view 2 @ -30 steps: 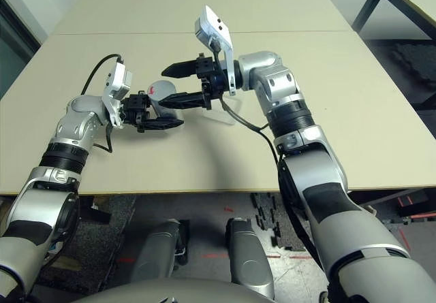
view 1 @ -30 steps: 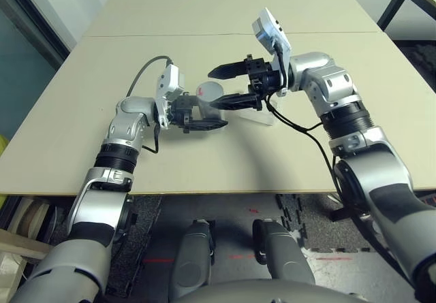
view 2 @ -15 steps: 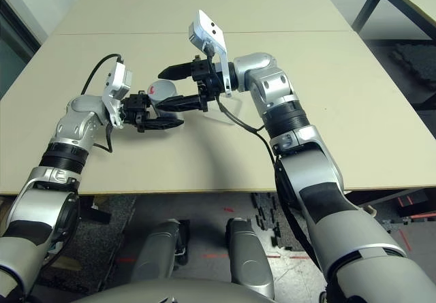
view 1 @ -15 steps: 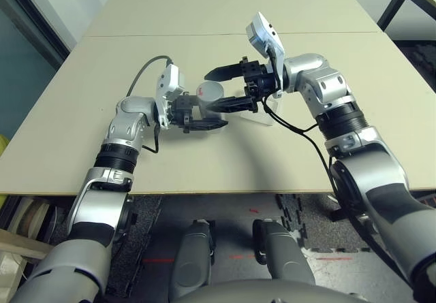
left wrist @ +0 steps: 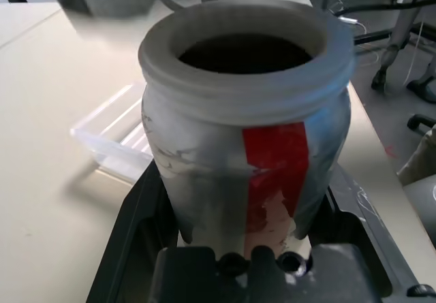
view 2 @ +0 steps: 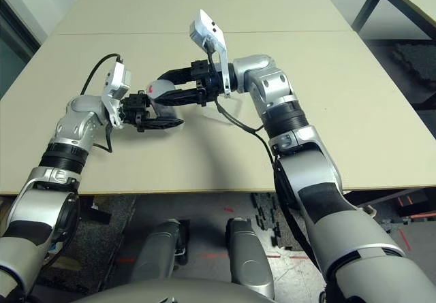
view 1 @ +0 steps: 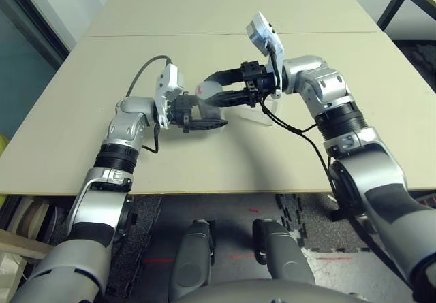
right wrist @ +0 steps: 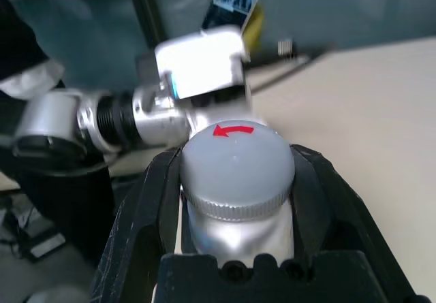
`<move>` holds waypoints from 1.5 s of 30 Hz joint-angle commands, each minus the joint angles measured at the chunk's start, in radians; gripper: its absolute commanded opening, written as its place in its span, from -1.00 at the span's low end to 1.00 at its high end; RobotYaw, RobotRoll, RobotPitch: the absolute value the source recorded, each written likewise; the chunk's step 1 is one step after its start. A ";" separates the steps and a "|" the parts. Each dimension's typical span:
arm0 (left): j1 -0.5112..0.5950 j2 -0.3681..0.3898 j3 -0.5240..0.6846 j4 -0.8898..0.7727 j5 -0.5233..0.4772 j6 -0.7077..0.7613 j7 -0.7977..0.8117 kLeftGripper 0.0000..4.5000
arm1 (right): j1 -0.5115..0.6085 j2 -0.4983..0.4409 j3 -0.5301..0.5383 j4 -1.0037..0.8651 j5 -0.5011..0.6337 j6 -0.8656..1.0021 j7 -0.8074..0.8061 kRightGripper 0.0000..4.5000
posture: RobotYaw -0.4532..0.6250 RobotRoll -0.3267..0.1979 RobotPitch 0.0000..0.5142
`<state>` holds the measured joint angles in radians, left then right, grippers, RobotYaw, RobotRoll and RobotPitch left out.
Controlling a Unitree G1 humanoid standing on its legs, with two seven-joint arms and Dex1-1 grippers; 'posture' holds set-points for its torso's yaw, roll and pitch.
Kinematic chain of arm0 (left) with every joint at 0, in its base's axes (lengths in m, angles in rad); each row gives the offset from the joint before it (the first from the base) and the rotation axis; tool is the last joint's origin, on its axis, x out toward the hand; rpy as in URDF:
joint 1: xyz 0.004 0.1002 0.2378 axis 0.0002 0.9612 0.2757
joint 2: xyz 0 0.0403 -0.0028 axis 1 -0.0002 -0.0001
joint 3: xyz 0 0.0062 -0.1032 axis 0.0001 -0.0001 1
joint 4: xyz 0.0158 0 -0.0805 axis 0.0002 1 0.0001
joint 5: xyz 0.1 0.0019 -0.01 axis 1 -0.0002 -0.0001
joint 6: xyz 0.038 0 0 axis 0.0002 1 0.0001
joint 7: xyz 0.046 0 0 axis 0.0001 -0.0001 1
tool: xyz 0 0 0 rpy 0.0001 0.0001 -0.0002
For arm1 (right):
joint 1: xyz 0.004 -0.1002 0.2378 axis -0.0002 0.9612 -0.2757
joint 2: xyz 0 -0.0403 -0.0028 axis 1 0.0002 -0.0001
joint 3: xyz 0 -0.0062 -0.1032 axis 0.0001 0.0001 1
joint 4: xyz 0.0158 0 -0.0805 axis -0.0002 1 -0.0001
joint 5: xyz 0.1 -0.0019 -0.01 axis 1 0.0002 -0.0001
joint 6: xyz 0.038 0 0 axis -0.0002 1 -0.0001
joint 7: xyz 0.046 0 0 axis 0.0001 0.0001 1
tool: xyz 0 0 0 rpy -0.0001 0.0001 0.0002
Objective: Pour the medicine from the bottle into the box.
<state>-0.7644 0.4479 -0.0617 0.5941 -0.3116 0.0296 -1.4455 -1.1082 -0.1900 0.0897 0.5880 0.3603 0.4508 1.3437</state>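
Bottle (left wrist: 245, 153): small cylinder, white-grey, held upright above the table (view 1: 82, 112). Label worn and partly peeled, with a broad red stripe running down it; no readable writing. In the left wrist view the neck looks like a thick pale rim around a dark centre.

Cap (right wrist: 235, 163): round, grey, ribbed at its lower edge, held just above the open neck of the bottle. A red curved arrow is printed on its top near the edge; no lettering can be made out.

Left gripper (view 1: 204, 118): black fingers closed on the lower body of the bottle, one on each side.

Right gripper (right wrist: 235, 180): black fingers closed on the cap, one on each side, reaching across from the robot's right, above the left gripper.

Box (left wrist: 116, 139): clear plastic, shallow, rounded corners, lying on the table just beside the bottle, on the right arm's side, not touching it.
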 commanded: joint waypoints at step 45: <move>-0.073 0.014 -0.014 0.145 0.117 -0.128 0.149 0.19 | 0.168 -0.347 -0.158 0.598 -0.303 -0.554 -0.584 1.00 | -0.14 0.25 -0.49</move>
<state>-0.8192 0.4673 -0.0603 0.7149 -0.2277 -0.0726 -1.3190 -0.9284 -0.5175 -0.0881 1.2119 0.0752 -0.1104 0.7040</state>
